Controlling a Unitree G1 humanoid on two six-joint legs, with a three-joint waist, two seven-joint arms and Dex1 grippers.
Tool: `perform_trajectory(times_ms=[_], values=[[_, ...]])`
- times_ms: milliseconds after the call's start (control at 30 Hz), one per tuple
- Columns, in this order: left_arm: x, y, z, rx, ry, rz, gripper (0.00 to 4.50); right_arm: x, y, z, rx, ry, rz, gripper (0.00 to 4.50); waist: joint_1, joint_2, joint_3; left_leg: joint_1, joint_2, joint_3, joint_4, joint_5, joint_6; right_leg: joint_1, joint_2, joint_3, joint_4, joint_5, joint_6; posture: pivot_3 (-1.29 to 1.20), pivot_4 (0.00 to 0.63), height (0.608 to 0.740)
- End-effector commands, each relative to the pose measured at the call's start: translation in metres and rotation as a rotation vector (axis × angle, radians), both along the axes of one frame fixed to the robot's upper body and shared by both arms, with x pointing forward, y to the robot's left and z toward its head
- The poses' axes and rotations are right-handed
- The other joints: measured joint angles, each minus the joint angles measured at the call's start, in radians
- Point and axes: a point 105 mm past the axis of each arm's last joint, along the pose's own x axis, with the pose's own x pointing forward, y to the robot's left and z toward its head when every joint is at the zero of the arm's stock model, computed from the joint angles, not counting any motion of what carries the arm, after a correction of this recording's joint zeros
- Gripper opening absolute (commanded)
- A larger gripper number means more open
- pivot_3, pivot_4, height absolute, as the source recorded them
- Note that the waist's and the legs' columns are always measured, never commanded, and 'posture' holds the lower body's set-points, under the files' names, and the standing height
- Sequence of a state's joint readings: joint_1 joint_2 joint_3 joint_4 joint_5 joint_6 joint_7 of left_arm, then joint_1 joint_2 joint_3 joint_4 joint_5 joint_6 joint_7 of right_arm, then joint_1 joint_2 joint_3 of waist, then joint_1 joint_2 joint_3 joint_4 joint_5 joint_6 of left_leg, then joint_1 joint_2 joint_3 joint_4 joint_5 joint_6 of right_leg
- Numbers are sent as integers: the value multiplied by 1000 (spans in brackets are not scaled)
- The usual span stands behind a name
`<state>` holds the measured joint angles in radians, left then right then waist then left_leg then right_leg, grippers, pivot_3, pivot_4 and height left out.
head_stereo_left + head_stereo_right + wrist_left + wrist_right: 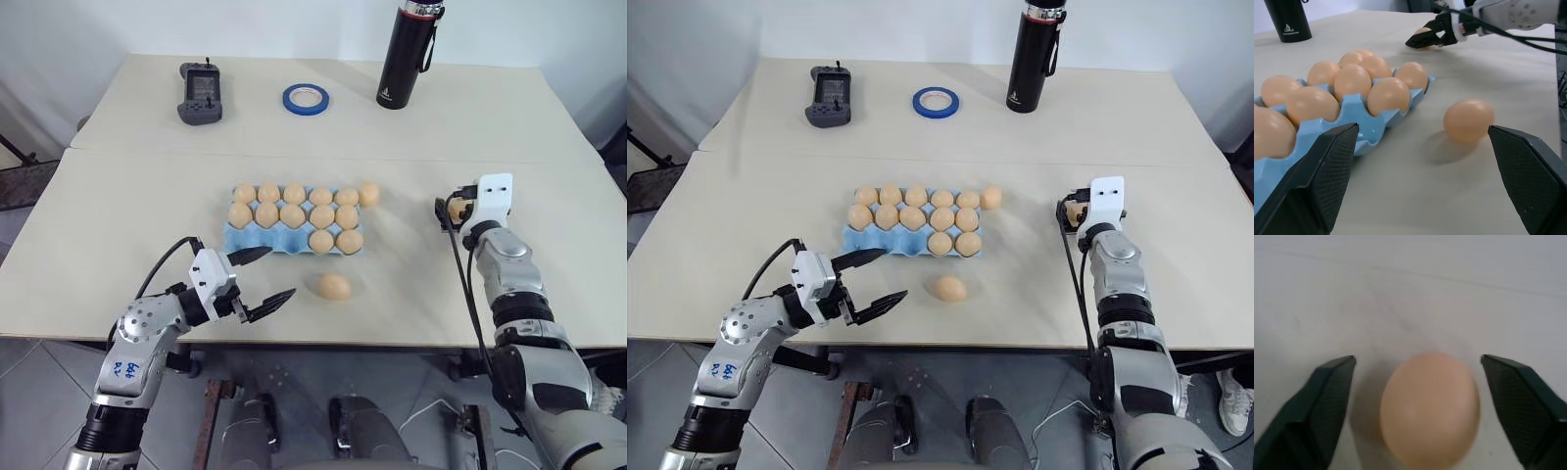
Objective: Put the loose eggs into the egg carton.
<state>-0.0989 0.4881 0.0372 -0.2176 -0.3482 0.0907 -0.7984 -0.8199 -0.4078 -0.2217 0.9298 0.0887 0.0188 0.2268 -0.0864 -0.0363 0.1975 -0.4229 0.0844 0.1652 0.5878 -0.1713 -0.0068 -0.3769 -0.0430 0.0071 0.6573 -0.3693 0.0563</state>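
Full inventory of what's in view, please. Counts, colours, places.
egg carton: 1, light blue, table centre
eggs in carton: 12, tan
loose eggs: 3, tan; one at the carton's far right corner, one in front of the carton, one between the right end effector's fingers
tape ring: 1, blue, far centre
flask: 1, black, far right
handheld controller: 1, dark grey, far left
table: beige
left end effector: open, near the front egg
right end effector: open, straddling its egg
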Motion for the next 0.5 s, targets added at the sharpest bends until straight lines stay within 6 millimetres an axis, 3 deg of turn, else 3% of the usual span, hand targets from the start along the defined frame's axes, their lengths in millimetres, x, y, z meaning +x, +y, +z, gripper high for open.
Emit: perform_trajectory(times_ms=[33, 133, 200, 333, 433, 500], values=[[-4, 6, 13, 0, -56, 28, 4500, 5, 10, 20, 6, -70, 46, 2797, 0, 0, 0, 0, 0, 0, 0, 0, 0, 0, 0, 0, 0, 0, 0, 0, 150, 740], [-4, 12, 12, -2, -55, 61, 4500, 5, 31, 30, 28, -101, 150, 1831, -4, 0, 0, 0, 0, 0, 1, -1, -1, 0, 0, 0, 1, 0, 1, 0, 150, 740], [-5, 17, 12, -4, -55, 84, 4500, 4, 49, 45, 53, -151, 235, 1831, -11, 0, 0, 0, 0, 0, 1, -1, -1, 0, 0, 0, 1, 0, 1, 0, 150, 740], [-6, 33, 12, -30, -45, 155, 4500, -12, 110, 72, 89, -201, 533, 1831, -18, 0, 0, 0, 2, 0, 0, -2, 1, -1, 1, 0, 3, 0, 1, 0, 150, 740], [-13, 59, 1, -19, -13, 246, 4500, -47, 195, 72, 44, -163, 868, 1831, -27, 0, 0, 0, 3, -1, -2, -3, 1, -1, 2, -1, 2, 0, 0, 0, 150, 740], [-17, 67, -2, -16, 3, 272, 4500, -57, 216, 68, 27, -140, 916, 1831, -27, 0, 0, 1, 4, 0, -4, -3, 0, -1, 2, -1, 2, -1, -1, 0, 150, 740]])
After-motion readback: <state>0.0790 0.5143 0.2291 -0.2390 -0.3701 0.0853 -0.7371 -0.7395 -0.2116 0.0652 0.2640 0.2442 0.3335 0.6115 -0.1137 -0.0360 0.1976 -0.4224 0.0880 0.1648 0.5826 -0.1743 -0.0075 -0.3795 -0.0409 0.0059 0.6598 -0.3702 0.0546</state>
